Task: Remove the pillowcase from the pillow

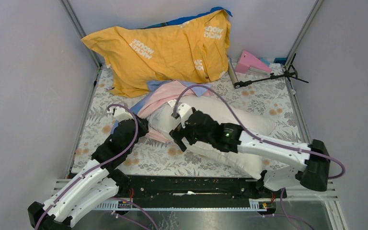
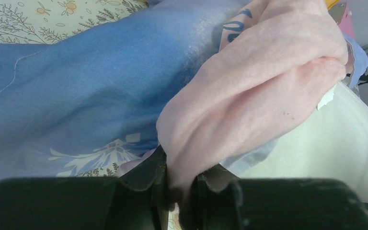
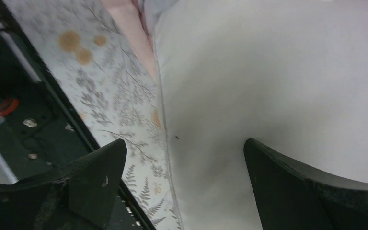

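The white pillow (image 1: 230, 124) lies across the middle of the floral table. The pillowcase (image 1: 159, 96), pink with light blue, is bunched over the pillow's far left end. My left gripper (image 1: 141, 125) is shut on a fold of the pink pillowcase (image 2: 249, 91) at the pillow's left end; the blue printed face (image 2: 76, 96) spreads to the left and the bare pillow (image 2: 335, 143) shows to the right. My right gripper (image 1: 178, 139) is open and empty, just above the pillow's near left edge (image 3: 278, 81), one finger over the table, the other over the pillow.
A yellow-orange cushion (image 1: 167, 48) with white lettering leans against the back wall. A pink object (image 1: 251, 62) and a black stand (image 1: 268, 76) lie at the back right. A black rail (image 1: 187, 184) runs along the table's near edge. Grey walls close both sides.
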### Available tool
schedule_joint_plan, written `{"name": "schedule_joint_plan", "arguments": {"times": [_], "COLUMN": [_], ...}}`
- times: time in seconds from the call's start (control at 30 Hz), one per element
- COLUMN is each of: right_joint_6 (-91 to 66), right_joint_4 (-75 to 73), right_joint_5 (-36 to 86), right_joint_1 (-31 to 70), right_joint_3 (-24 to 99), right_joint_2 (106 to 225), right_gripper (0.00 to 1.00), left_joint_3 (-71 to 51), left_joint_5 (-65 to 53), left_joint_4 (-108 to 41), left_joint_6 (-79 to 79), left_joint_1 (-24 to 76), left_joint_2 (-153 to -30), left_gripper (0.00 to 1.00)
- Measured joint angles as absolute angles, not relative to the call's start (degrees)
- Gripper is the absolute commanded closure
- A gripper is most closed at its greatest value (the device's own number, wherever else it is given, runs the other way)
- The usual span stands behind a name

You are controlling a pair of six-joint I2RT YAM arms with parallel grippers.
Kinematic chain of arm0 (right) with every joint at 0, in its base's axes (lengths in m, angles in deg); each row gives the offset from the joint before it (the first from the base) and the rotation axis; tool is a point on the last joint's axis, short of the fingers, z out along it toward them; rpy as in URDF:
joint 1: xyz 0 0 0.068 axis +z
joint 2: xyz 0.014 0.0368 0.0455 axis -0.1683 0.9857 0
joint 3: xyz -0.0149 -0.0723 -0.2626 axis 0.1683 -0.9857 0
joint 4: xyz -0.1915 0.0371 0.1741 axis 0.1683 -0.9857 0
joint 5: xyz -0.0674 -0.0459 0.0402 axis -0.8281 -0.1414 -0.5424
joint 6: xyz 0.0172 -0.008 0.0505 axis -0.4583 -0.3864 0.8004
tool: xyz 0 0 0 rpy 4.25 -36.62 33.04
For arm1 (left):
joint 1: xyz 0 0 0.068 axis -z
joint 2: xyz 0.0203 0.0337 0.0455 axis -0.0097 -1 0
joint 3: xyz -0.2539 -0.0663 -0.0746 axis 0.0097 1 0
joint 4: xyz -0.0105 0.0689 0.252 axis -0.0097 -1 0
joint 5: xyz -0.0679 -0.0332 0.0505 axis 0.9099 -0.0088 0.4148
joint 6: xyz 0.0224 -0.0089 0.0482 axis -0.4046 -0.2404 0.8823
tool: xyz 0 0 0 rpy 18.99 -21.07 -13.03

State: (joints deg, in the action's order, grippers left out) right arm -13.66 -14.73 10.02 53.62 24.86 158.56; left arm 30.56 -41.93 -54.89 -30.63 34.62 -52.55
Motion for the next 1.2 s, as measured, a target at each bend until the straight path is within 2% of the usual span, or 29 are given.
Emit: {"name": "schedule_joint_plan", "arguments": {"times": [0.07, 0.1, 0.17, 0.23, 0.27, 0.33, 0.37, 0.63, 0.9, 1.0, 1.03, 1.13, 1.2], "right_joint_6": [-15.3, -15.9, -16.7, -17.0, -17.1, -16.7, -16.4, -13.8, -11.1, -10.1, -9.2, -5.8, -2.8], "right_joint_4": [-15.8, -16.2, -16.3, -16.2, -16.0, -15.0, -14.3, -8.4, -6.1, -5.1, -5.0, -5.3, -6.3], "right_joint_5": [7.1, 5.5, 2.6, -0.9, -2.0, -3.4, -3.9, -2.6, -2.8, -4.8, -5.6, -6.5, -6.8], "right_joint_1": [55.3, 55.5, 55.5, 55.5, 55.5, 55.5, 55.5, 55.5, 55.5, 55.0, 54.0, 47.7, 40.9], "right_joint_3": [24.9, 24.9, 24.8, 24.5, 24.4, 23.7, 23.1, 18.4, 15.8, 13.7, 12.4, 9.4, 6.6], "right_joint_2": [161.8, 163.1, 164.2, 164.3, 164.3, 164.3, 164.3, 161.0, 157.8, 154.1, 151.8, 146.1, 140.5], "right_gripper": [0.02, 0.16, 0.50, 0.79, 0.88, 0.96, 1.00, 1.00, 1.00, 1.00, 1.00, 1.00, 1.00], "left_joint_3": [30.6, 30.6, 30.5, 29.9, 29.4, 28.1, 27.1, 23.0, 22.0, 21.4, 21.1, 20.9, 21.7], "left_joint_5": [-41.8, -41.7, -41.5, -40.8, -40.3, -38.6, -37.5, -31.4, -36.0, -36.4, -36.3, -36.7, -37.4], "left_joint_4": [-54.9, -55.0, -55.0, -55.1, -55.2, -55.3, -55.4, -54.4, -56.6, -56.2, -55.6, -53.5, -52.2], "left_joint_6": [-30.2, -30.0, -29.5, -29.0, -28.7, -27.8, -27.3, -23.2, -22.1, -23.5, -24.5, -27.2, -29.1], "left_joint_1": [34.6, 34.6, 34.6, 34.6, 34.6, 34.6, 34.6, 36.6, 38.7, 39.0, 39.0, 38.5, 36.6], "left_joint_2": [-52.5, -52.5, -52.5, -53.0, -53.5, -54.5, -55.3, -58.8, -67.9, -70.7, -71.5, -71.9, -70.8], "left_gripper": [0.70, 0.59, 0.33, 0.17, 0.12, 0.02, 0.01, 0.01, 0.09, 0.22, 0.29, 0.59, 0.68]}}
